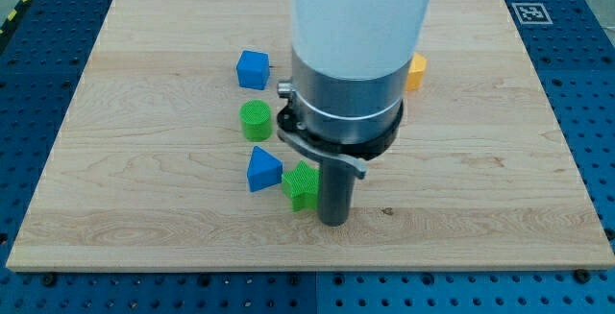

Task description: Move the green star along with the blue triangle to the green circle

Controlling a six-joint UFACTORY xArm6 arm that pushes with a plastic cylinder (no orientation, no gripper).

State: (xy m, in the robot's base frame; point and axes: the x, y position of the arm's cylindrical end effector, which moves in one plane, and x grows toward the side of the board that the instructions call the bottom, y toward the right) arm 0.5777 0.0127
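The green star (pixel 301 185) lies on the wooden board (pixel 144 160) just below centre. The blue triangle (pixel 262 170) sits right beside it on the view's left, touching or nearly touching. The green circle (pixel 256 120) stands a short way above the triangle, apart from it. My tip (pixel 333 222) is down on the board right next to the star, at its right and slightly lower side. The arm's wide body hides the board above the tip.
A blue cube-like block (pixel 253 69) lies above the green circle. An orange block (pixel 415 71) peeks out at the arm's right, partly hidden. A small dark mark (pixel 387 210) is on the board right of the tip.
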